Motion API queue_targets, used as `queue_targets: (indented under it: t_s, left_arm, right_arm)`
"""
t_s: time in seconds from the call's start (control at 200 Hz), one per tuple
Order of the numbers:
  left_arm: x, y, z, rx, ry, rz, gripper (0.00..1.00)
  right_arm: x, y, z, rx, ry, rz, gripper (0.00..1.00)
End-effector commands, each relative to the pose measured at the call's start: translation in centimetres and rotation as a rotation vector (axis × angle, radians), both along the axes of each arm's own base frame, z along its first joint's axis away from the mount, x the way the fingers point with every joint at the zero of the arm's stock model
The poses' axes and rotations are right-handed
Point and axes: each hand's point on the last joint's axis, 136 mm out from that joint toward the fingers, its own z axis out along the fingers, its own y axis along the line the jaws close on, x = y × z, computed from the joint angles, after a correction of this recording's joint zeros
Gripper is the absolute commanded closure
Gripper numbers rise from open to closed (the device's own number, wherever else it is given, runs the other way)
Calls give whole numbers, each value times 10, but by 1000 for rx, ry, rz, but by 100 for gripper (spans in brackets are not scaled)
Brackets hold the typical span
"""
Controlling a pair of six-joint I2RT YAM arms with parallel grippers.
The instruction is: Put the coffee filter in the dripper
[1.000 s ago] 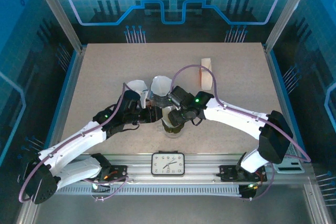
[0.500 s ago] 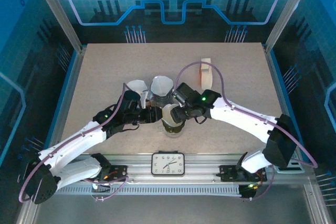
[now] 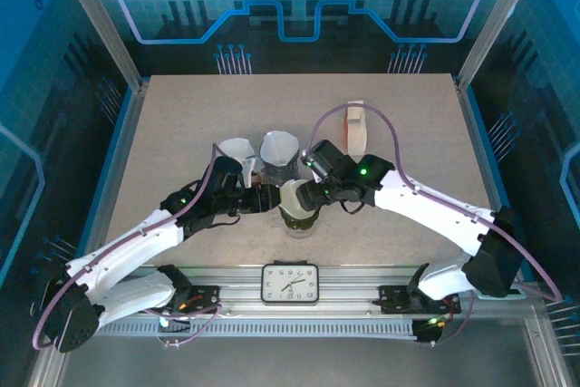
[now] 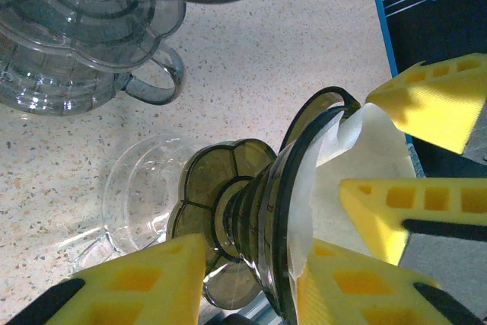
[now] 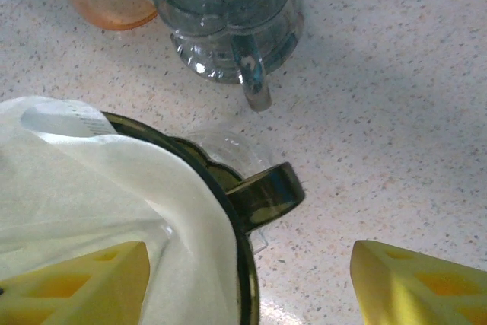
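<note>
Top external: arms angled inward, left pincer (image 3: 270,199) tight on dripper (image 3: 299,218), right pincer (image 3: 304,193) spread.

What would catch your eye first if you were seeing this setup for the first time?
Both arms meet at the middle of the table, where the left gripper clamps a dark dripper with a white coffee filter sitting inside it. The right gripper stands open across the rim, one yellow finger inside the paper. Just behind stands a grey dripper.

Bright, even light; soft shadows
</note>
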Motion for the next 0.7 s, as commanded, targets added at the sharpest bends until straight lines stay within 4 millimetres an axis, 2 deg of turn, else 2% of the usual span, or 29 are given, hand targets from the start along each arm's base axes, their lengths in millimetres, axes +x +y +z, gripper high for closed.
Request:
queue_targets:
  t_s: [0.0,0.33,0.475,0.695]
  left_arm:
    - [-4,3,-9,15,18,3,64]
    - [-4,4,-9,14,18,5,62]
    - [-4,3,-7,9,17,4,54]
    - [-4,0,9,-37,-21,-5,38]
  right_arm:
    - [2,9,-12,-16,47,35,29]
    - [7,5,-38,-112,65,31,29]
    - [5,2,-47,-139,71,26,29]
    - [5,3,-51,-149,72,28,29]
